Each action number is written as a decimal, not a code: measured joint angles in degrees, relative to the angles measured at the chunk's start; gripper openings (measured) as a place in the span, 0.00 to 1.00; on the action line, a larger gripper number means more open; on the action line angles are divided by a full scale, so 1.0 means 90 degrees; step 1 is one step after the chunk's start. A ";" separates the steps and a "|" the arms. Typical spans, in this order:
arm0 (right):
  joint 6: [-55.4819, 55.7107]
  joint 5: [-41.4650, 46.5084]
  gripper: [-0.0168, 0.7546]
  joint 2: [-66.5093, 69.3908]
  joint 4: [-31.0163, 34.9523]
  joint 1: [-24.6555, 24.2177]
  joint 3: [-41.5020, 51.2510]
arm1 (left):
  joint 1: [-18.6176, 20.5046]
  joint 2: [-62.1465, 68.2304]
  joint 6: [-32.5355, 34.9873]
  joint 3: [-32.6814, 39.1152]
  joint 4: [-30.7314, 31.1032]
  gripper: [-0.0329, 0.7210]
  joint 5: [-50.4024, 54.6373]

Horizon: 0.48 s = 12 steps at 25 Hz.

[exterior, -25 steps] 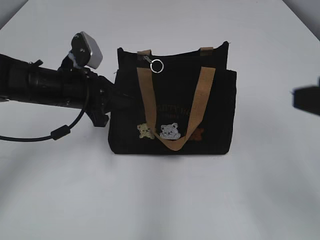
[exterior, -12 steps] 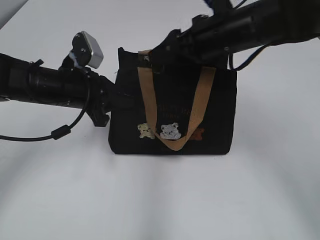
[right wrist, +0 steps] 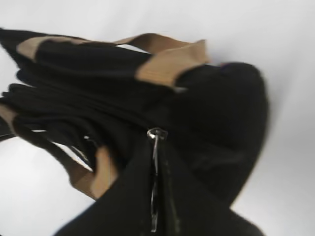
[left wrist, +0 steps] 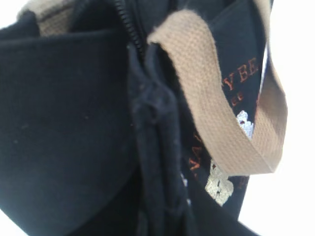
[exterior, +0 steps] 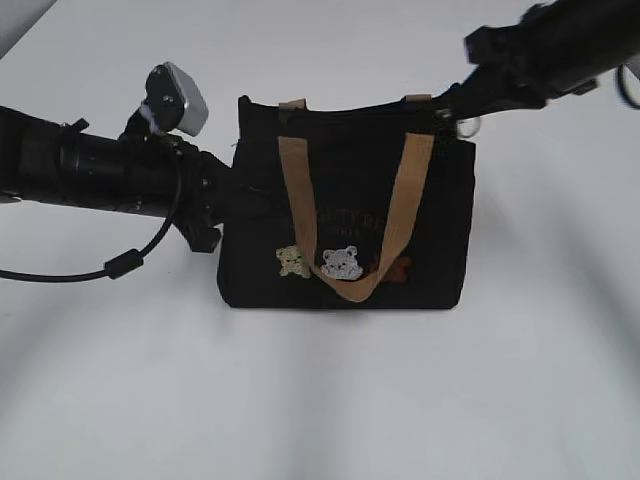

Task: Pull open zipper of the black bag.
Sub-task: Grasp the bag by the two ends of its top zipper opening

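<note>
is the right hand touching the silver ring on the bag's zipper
Touching. In the right wrist view the silver ring sits pinched edge-on between the shut jaws of the right hand, at the bag top's right end.

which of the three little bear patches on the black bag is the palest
The middle bear patch, whitish grey, on the black fabric bag. The cream-yellow bear patch to its left is warmer, and the reddish-brown bear patch on the right, partly behind the tan webbing handle, is darkest.

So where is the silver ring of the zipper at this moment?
In the exterior view the silver ring hangs at the top right corner of the black bag, just under the right gripper and right of the tan handle.
</note>
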 joint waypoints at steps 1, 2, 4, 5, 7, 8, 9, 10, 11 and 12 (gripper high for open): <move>0.0146 0.0123 0.04 -0.0140 -0.0174 -0.0183 0.0000 | 0.0000 0.0000 -0.0135 0.0000 0.0000 0.13 0.0000; 0.0205 0.0293 0.07 -0.0222 -0.0267 -0.0272 0.0000 | 0.0000 0.0000 -0.0290 0.0000 0.0000 0.13 -0.0006; 0.0242 0.0843 0.28 -0.0316 -0.0345 -0.0267 0.0000 | 0.0000 -0.0009 -0.0912 0.0000 0.0035 0.17 -0.0021; 0.0248 0.1155 0.41 -0.0343 -0.0360 -0.0237 0.0000 | 0.0000 -0.0031 -0.1460 0.0000 0.0181 0.25 -0.0040; 0.0377 0.1915 0.67 -0.0422 -0.0428 -0.0217 0.0000 | 0.0000 -0.0203 -0.2977 0.0000 0.1051 0.45 -0.0188; 0.0557 0.2194 0.73 -0.0492 -0.0574 -0.0217 0.0000 | 0.0000 -0.0327 -0.4109 0.0000 0.1597 0.53 -0.0314; 0.0768 0.2463 0.75 -0.0572 -0.0791 -0.0217 0.0000 | -0.0007 -0.0509 -0.5417 0.0000 0.2453 0.55 -0.0439; 0.1055 0.2646 0.74 -0.0711 -0.1130 -0.0217 0.0030 | -0.0007 -0.0718 -0.6622 0.0000 0.3521 0.53 -0.0518; 0.1365 0.2737 0.73 -0.0916 -0.1521 -0.0217 0.0118 | -0.0007 -0.0943 -0.8207 0.0000 0.4775 0.48 -0.0535; 0.1632 0.2768 0.71 -0.1137 -0.1864 -0.0217 0.0244 | -0.0007 -0.1138 -0.9806 0.0000 0.5878 0.41 -0.0421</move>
